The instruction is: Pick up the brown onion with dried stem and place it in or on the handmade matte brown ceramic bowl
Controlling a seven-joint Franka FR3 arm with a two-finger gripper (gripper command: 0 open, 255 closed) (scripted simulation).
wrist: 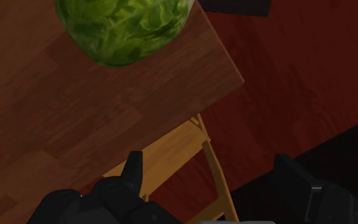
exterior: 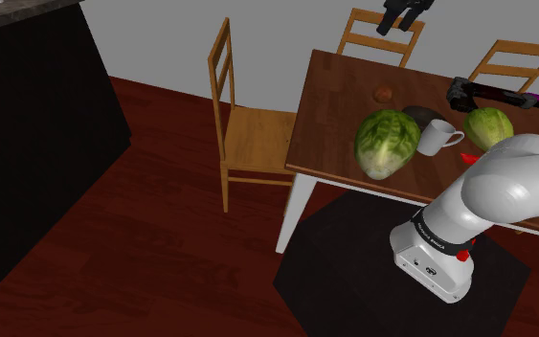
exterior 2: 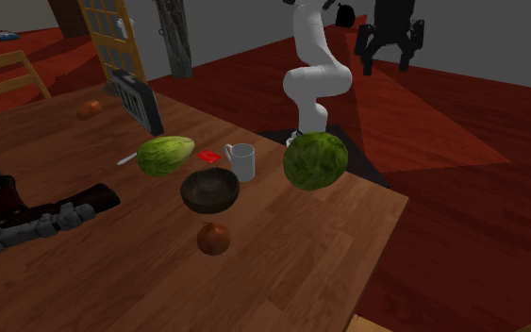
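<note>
Wrist view: the black fingers (wrist: 133,173) stand well apart with nothing between them. Below them are the corner of the wooden table (wrist: 75,133) and a chair (wrist: 171,153) tucked under it. A head of lettuce (wrist: 123,28) sits further in on the tabletop. A brown sliver at the picture's edge may be the onion, though too little of it shows to be sure.

In the second exterior view the gripper (exterior 2: 386,57) hangs high over the table edge, beside the white arm (exterior 2: 315,85). I judge that this is a ready pose and that the approach has not begun. The onion (exterior 2: 213,239) lies on the table just beside the dark bowl (exterior 2: 209,191), apart from it, on the side away from the arm. A white mug (exterior 2: 242,161) and the lettuce stand between the arm and the bowl, so the reach probably has to pass above them and come down past the bowl.

There is small light lettering on the arm's base collar in the shoulder view, but I cannot read it.
</note>
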